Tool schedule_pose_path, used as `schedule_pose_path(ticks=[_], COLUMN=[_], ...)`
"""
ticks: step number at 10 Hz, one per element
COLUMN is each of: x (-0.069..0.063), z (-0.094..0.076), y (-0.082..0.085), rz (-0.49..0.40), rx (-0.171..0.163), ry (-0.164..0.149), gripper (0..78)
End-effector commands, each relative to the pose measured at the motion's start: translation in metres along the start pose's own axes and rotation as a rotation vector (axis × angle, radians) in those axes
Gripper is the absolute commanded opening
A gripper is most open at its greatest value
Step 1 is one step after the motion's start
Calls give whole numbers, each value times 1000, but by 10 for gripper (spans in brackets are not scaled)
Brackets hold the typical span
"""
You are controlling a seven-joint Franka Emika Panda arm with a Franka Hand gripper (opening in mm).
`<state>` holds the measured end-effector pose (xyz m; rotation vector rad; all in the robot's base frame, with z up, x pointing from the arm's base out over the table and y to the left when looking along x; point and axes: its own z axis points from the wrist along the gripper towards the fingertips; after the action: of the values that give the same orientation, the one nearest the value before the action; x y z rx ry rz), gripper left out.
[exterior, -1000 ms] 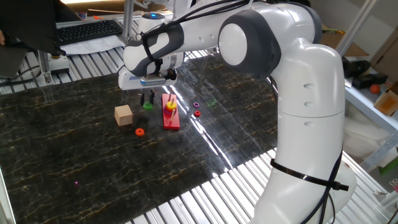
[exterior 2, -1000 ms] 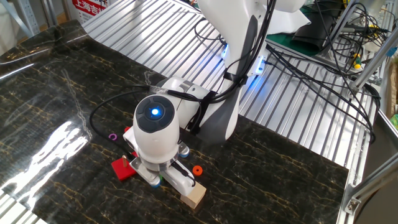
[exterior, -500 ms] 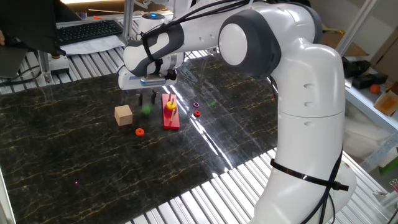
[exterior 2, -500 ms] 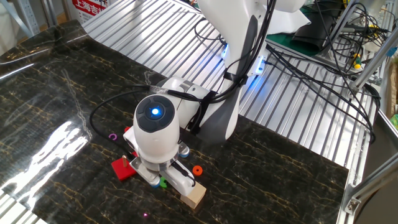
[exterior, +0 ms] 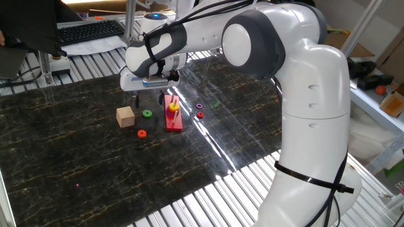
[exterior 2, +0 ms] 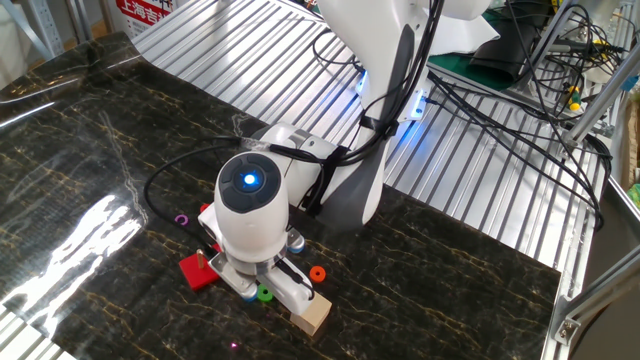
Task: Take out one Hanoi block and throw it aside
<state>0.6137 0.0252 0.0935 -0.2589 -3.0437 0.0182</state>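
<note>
The Hanoi block [exterior: 147, 113], a small flat green ring, lies flat on the dark mat between the tan wooden cube [exterior: 125, 116] and the red peg base [exterior: 173, 118]. My gripper [exterior: 149, 96] hangs just above it, open, with nothing between its fingers. In the other fixed view the green ring [exterior 2: 265, 293] peeks out on the mat beside the cube [exterior 2: 312, 316], and the round wrist housing hides most of the fingers. A yellow ring [exterior: 172, 106] stays on the red base's peg.
An orange-red ring [exterior: 141, 133] lies in front of the cube. A purple ring [exterior: 199, 106] and a small red ring [exterior: 200, 115] lie right of the base. A keyboard [exterior: 88, 30] sits beyond the mat's far edge. Ribbed metal tabletop surrounds the mat.
The gripper opened and let go of the green ring. The ring dropped from between the fingers onto the mat below. The arm itself stayed in place.
</note>
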Motion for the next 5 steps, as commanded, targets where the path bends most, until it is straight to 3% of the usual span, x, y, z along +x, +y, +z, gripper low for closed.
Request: schedule_pose_path(ticks=[1,2,3,5], x=[-1,-1,1,4], z=[-2,-2,-34,-53], y=[0,0,4,5], rz=[5,5,-16,-24], rx=[-1,-1,-17,-14], ry=[-6,-6,-8,-8], gripper=[772,772,772,772])
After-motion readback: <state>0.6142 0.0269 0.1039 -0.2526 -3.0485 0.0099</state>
